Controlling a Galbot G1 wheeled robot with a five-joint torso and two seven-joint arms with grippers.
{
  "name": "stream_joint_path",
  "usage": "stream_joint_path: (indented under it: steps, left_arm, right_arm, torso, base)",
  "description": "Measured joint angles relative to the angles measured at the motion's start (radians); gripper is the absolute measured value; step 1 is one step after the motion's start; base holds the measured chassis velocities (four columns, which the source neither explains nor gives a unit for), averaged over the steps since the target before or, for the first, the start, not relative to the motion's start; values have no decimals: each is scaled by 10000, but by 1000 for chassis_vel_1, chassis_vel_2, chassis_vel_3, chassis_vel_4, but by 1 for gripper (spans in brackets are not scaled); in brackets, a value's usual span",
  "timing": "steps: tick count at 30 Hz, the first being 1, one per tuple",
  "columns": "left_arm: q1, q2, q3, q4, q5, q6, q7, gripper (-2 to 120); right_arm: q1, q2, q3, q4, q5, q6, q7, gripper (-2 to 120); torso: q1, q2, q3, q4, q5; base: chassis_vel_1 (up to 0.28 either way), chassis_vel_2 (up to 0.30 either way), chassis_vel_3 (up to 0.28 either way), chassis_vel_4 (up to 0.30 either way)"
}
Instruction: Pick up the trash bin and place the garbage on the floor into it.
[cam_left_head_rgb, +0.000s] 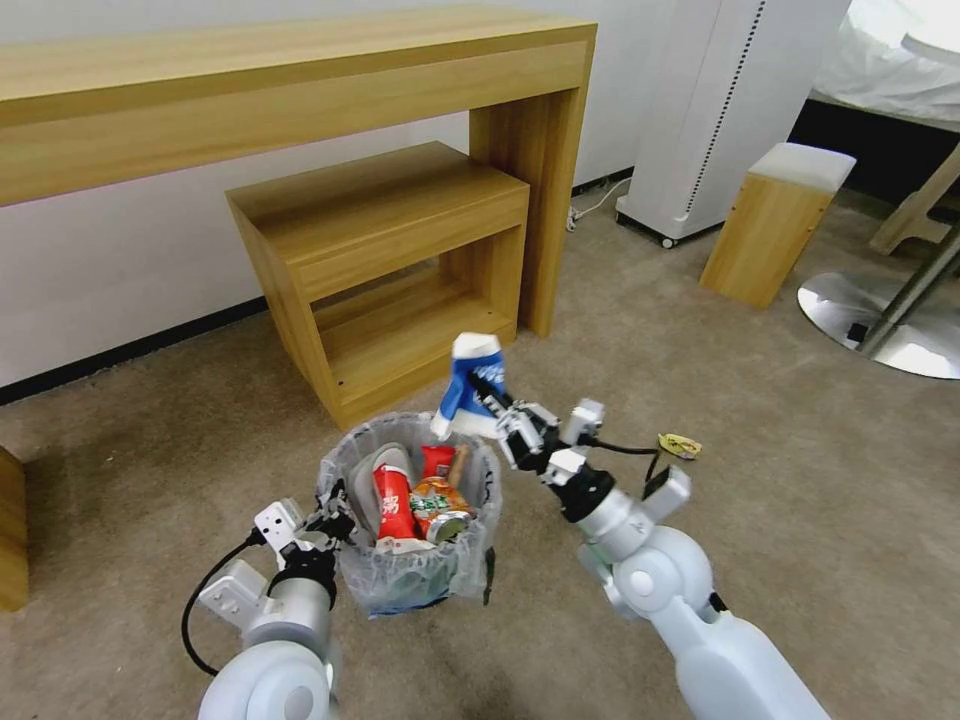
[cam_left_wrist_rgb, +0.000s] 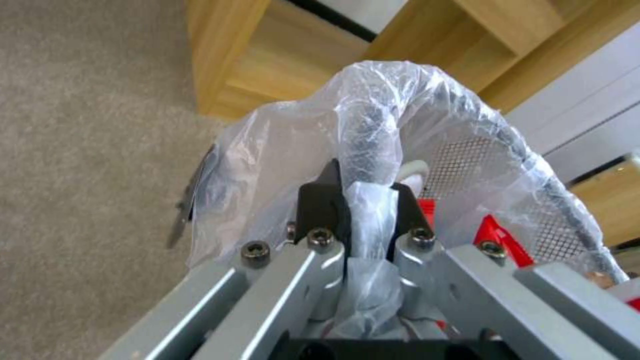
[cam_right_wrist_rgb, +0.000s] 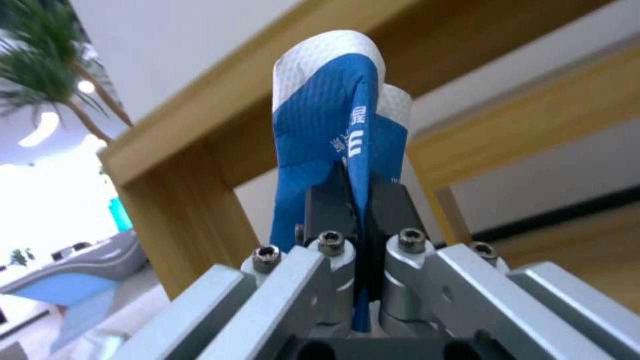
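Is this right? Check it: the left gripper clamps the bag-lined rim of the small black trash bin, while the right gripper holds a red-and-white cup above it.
Not quite. The left gripper does clamp the bag-lined rim of the small black trash bin, but the right gripper holds a crushed blue-and-white cup, not a red-and-white one. The right wrist view shows it plainly; the head view shows it above the bin's rim.

Tan carpet floor (cam_left_head_rgb: 780, 520): yellow wrapper (cam_left_head_rgb: 680, 445), perhaps crumpled.

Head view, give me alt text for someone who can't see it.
The right claw holds a crushed blue-white cup above the bag-lined trash bin, whose rim the left claw grips. The bin already holds a red-white cup and a can; a yellow wrapper lies on the beige carpet.
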Motion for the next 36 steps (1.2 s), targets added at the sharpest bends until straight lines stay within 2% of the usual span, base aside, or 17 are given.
stream_joint_path:
  steps: [6,9,10,12,14,16,17,20,22,24,25,28,29,32,33,36]
  left_arm:
    - [134,-10,56,-368,-83,87,-17,3]
    - [184,-11,61,-436,-69,100,-20,3]
    - [184,-11,61,-436,-69,100,-20,3]
    - [212,-11,67,-443,-43,103,-20,3]
    - [218,-11,66,-443,-35,104,-20,3]
    - [218,-10,35,-443,-11,110,-21,3]
    - [218,-10,35,-443,-11,110,-21,3]
    - [206,-8,1,-439,14,117,-20,3]
    - [192,-8,-23,-432,13,121,-20,3]
    - [91,-3,-208,-367,-31,127,-20,3]
    - [91,-3,-208,-367,-31,127,-20,3]
    - [-106,87,-662,-181,-179,127,-20,3]
    - [-106,87,-662,-181,-179,127,-20,3]
    - [-293,93,-1028,-1,-35,107,-22,3]
    - [-293,93,-1028,-1,-35,107,-22,3]
    - [-408,111,-1271,136,215,140,-254,3]
  right_arm:
    - [111,60,-110,-209,-131,-180,214,3]
    - [113,36,-94,-206,-140,-310,279,17]
    - [113,36,-94,-206,-140,-310,279,17]
    - [78,2,-47,-170,-237,-367,303,26]
    - [45,-29,1,-136,-327,-424,321,30]
    - [-64,-210,160,23,-419,-544,378,41]
    - [-64,-210,160,23,-419,-544,378,41]
    - [-207,-540,442,291,-575,-726,550,57]
    - [-248,-631,540,379,-601,-745,605,60]
    - [-413,-800,941,772,-558,-752,841,72]
    - [-413,-800,941,772,-558,-752,841,72]
    - [-782,-778,1923,1514,-670,-774,1678,87]
    - [-782,-778,1923,1514,-670,-774,1678,87]
    - [-1262,-248,3204,1748,-1870,-760,2724,97]
    - [-1262,-248,3204,1748,-1870,-760,2724,97]
    - [-1772,197,4517,1155,-3079,371,3233,100]
  torso:
    - [0,0,0,-1,-1]
    - [0,0,0,0,-2]
    - [0,0,0,0,-2]
    - [0,0,0,0,-2]
    - [0,0,0,0,-1]
    - [0,0,0,0,-1]
    - [0,0,0,0,-1]
    - [0,0,0,-1,-2]
    - [0,0,0,-1,-2]
    - [1,0,0,-1,-1]
    - [1,0,0,-1,-1]
    - [0,0,0,1,-3]
    - [0,0,0,1,-3]
    - [0,0,0,-1,-3]
    - [0,0,0,-1,-3]
    - [0,0,-1,-2,1]
  base:
    - [0,0,0,0]
    - [0,0,0,0]
    - [0,0,0,0]
    - [0,0,0,0]
    - [0,0,0,0]
    - [0,0,0,0]
    - [0,0,0,0]
    - [0,0,0,0]
    - [0,0,0,0]
    - [0,0,0,0]
    - [0,0,0,0]
    - [0,0,0,0]
    - [0,0,0,0]
    - [0,0,0,0]
    - [0,0,0,0]
    - [0,0,0,0]
